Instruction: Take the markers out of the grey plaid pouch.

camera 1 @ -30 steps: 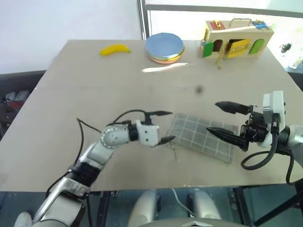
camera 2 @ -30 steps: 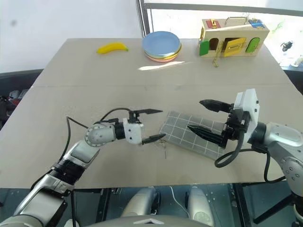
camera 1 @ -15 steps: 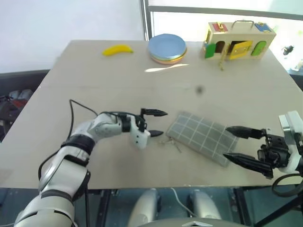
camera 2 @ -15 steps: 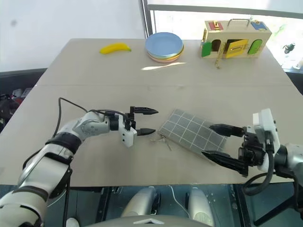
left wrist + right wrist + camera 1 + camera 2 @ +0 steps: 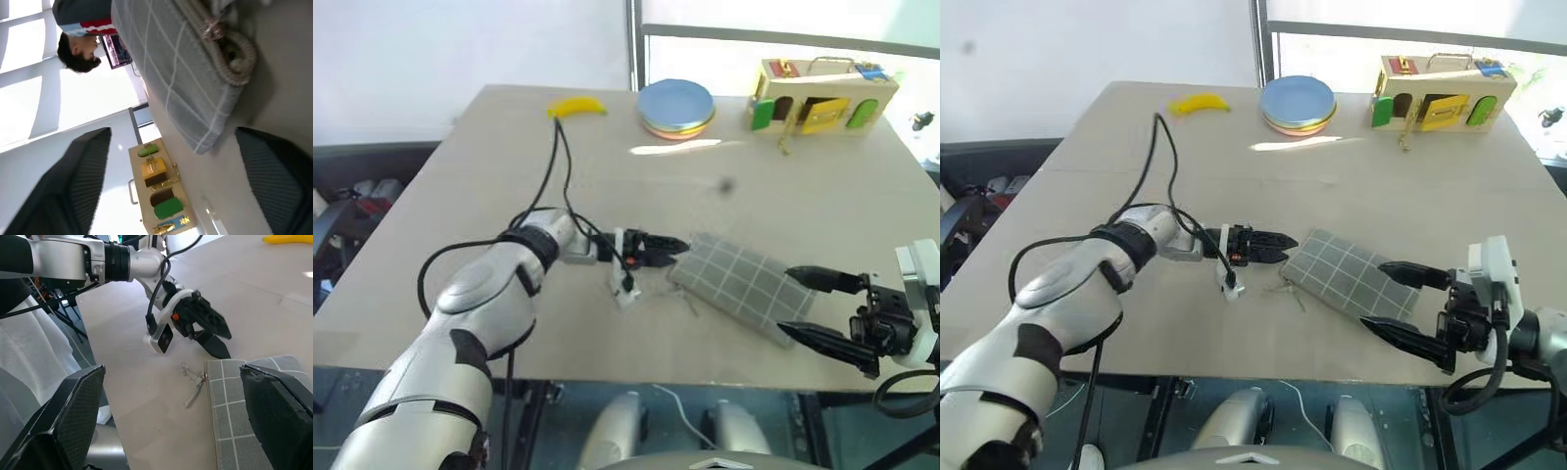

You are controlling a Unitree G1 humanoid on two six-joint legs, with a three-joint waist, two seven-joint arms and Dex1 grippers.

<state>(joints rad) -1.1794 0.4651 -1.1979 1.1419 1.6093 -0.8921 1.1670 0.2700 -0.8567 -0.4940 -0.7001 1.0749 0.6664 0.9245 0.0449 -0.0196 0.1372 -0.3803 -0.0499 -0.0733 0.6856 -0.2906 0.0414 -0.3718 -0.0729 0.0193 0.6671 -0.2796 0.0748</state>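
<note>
**Pouch not yet opened, markers not out**

We found the grey plaid pouch (image 5: pixel 741 285) lying flat on the bench (image 5: pixel 460 196), near its front edge, between our two arms. No marker lay anywhere on the bench, so we judged that both were inside and that the real work of the task was not yet done.

Our left gripper (image 5: pixel 668 247) pointed level at the pouch's near end, its tips just beside the fabric; whether they touched it we could not tell. In the head views its two fingers looked close together, while the left wrist view showed them apart with the pouch's corner and zip end between them. We took the jaws as partly parted and holding nothing. A zip pull with a short cord (image 5: pixel 194 382) trailed on the bench off that same corner.

Our right gripper (image 5: pixel 1408 305) hung at the pouch's other end, over the front edge of the bench, jaws spread wide and empty, apart from the fabric.

By our reckoning what was left was nearly everything: securing the pouch, drawing the zip open, and lifting out both markers. The yellow banana (image 5: pixel 578 107), the stacked plates (image 5: pixel 676 106) and the wooden latch box (image 5: pixel 822 93) stood well apart at the far side.
</note>
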